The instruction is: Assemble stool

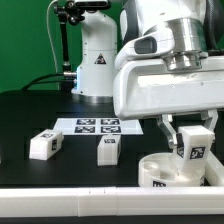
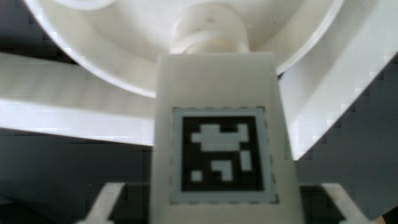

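Blk table (image 1: pixel 30 112) — marker board (image 1: pixel 97 126), 2 legs (image 1: pixel 44 145) (image 1: pixel 109 149), prob. seat (image 1: pixel 150 172).

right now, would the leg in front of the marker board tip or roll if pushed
The leg looks like rigid plastic, so probably stiff. Its flat faces shouldn't roll. It stands slightly taller than wide, so a high push might tip it.

You are looking low across the table (image 1: pixel 70 168) in the exterior view; the wrist camera is peering closely at the leg (image 2: pixel 217 130) and seat (image 2: pixel 89 40), both showing in the exterior frame's lower right.
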You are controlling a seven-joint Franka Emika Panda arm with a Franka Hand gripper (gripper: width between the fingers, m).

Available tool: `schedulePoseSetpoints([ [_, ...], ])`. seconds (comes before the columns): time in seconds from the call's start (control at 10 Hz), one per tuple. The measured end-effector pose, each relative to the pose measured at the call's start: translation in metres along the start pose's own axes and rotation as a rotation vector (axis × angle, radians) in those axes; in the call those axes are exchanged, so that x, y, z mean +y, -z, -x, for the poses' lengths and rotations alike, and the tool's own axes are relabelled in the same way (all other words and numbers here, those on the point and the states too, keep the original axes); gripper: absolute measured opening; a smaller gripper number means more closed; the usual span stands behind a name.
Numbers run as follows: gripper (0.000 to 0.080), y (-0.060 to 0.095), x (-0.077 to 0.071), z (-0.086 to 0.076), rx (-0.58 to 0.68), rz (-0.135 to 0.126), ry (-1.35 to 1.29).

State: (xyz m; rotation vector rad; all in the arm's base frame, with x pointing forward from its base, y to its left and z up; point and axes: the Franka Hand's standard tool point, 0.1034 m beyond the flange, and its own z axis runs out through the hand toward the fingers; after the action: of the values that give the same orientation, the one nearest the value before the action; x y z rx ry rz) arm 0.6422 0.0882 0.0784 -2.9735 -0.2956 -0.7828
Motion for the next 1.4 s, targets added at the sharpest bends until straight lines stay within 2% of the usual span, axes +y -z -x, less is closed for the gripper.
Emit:
schedulePoseSetpoints([
  [0.5, 0.0338, 0.0, 0.0, -0.001, 0.046, 0.005, 0.006],
  [0.6, 0.0417, 0.0, 0.0, -0.001, 0.046, 0.005, 0.007],
  [0.7, 0.0551, 0.001, 0.0, -0.001, 0.047, 0.006, 0.007],
  [0.8, 0.0551, 0.002, 0.0, -0.003, 0.05, 0.007, 0.007],
  [0.9, 0.063, 0.003, 0.0, -0.003, 0.051, 0.007, 0.007],
  [1.2, 0.0649, 0.003, 0.002, -0.004, 0.052, 0.009, 0.01],
  [1.4, 0.0649, 0.012, 0.001, -0.012, 0.058, 0.009, -0.004],
])
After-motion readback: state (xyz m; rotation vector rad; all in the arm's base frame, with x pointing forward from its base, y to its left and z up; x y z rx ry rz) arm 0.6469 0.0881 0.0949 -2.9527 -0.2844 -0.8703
